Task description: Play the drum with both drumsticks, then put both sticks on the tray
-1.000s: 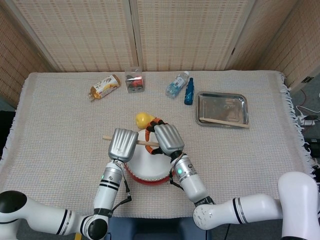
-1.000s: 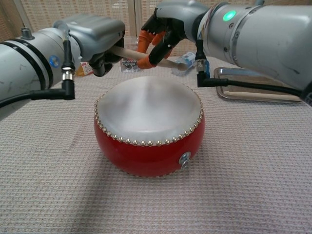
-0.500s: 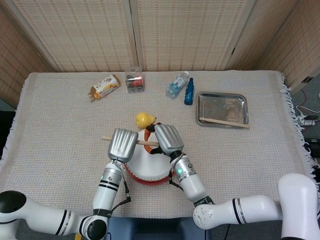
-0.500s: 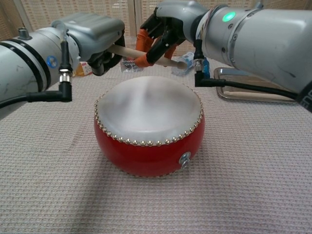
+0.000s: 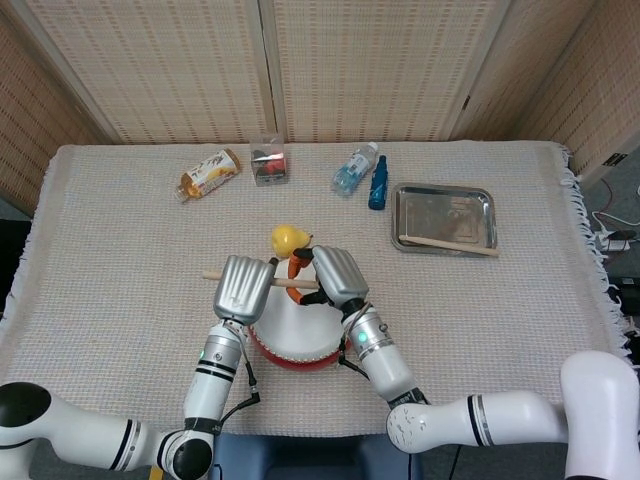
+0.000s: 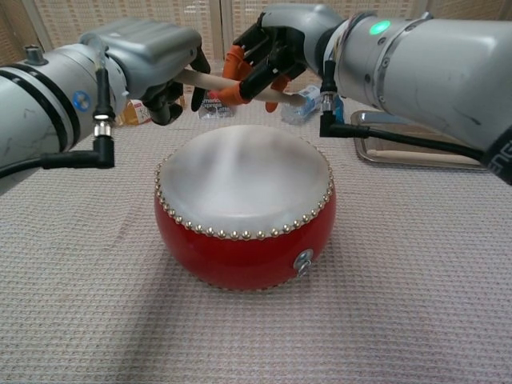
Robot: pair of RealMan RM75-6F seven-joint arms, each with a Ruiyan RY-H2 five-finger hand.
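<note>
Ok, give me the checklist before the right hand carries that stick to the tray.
1. Left hand grips the stick: ok.
2. Right hand has a firm hold on the stick: cannot tell; its fingers are around it, but the grip is hidden.
3. Stick is clear of the drum: ok, it sits above the drumhead.
4. Tray has room: ok, the other stick lies along its near edge and the rest is bare.
5. Blue bottle is out of the path: cannot tell; it stands close to the tray's left side.
</note>
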